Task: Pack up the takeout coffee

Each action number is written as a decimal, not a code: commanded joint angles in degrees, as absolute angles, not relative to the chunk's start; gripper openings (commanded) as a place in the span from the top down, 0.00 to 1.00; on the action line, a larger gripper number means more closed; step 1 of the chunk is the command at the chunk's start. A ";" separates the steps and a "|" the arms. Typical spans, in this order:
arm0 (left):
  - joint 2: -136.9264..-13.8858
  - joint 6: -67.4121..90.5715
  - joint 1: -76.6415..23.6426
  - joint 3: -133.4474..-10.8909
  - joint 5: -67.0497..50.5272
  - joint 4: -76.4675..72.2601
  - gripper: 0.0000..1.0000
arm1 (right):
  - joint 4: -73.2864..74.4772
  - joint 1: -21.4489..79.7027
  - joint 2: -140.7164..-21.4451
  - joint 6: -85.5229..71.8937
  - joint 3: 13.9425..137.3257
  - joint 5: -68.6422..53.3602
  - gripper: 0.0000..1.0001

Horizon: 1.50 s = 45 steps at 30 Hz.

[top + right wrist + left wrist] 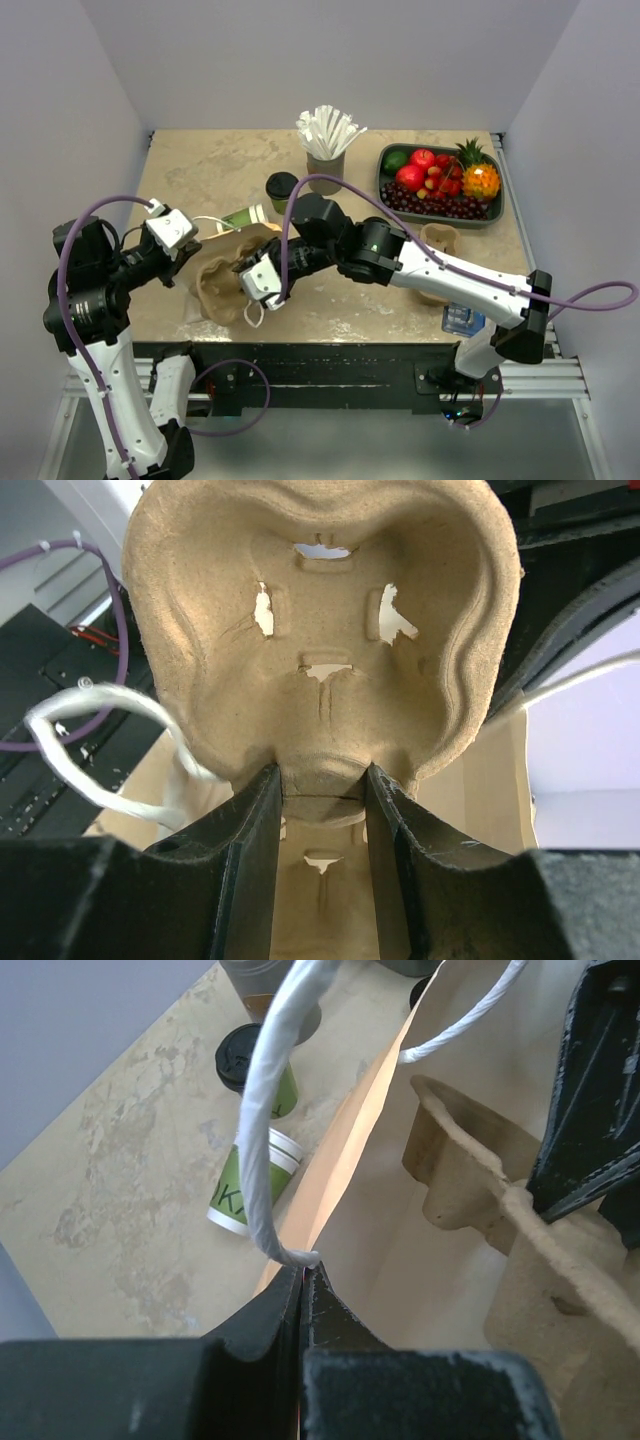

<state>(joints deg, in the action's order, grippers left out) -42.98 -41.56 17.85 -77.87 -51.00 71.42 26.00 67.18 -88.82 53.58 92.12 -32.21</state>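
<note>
Bagging: left tool clamps paper bag rim; right tool, half-open, grips cup carrier inside; next, seat it flat.

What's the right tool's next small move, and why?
Probably ease the pulp tray deeper into the paper bag: the right tool grips it at the bag's mouth, the left tool pinches the rim open, and the coffee cup stands outside.

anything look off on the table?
Yes: one tipped green cup lies on its side on the table, beside the paper bag. The lidded green cup behind it stands upright. No spill visible.
</note>
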 commanded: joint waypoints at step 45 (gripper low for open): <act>-38.14 -32.17 17.67 -74.87 -48.07 67.50 1.00 | -1.41 67.06 -72.59 26.71 76.99 -21.72 1.00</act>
